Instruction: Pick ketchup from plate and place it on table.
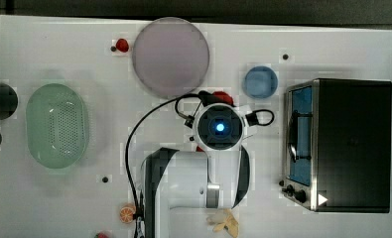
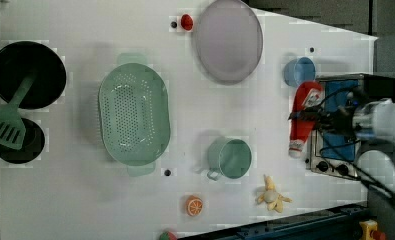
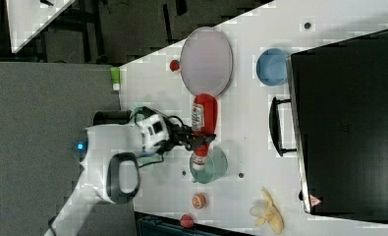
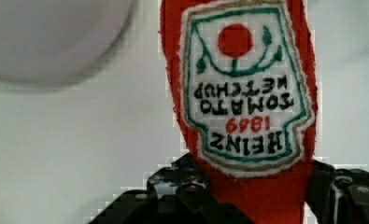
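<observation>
My gripper [image 3: 200, 138] is shut on the ketchup [image 3: 204, 117], a slender red bottle with a white Heinz label [image 4: 244, 88]. The black fingers [image 4: 187, 191] clamp its red body below the label, toward the cap end. The bottle lies lengthwise in the grip, off the lilac-grey plate [image 1: 170, 57], whose rim it nearly reaches in the right view. Beneath it is the white table [image 1: 109, 124]. In the top view my wrist covers most of the ketchup [image 1: 223, 96]. In the left view the ketchup [image 2: 303, 117] overlaps the oven's front.
A blue bowl [image 1: 260, 82] and a black toaster oven [image 1: 350, 144] stand to the top view's right. A green mug [image 2: 229, 157] sits near the bottle's cap end. A green basket [image 1: 57, 125], a banana [image 2: 271, 196], an orange slice [image 2: 194, 205] and a small red ball [image 1: 122, 45] lie around.
</observation>
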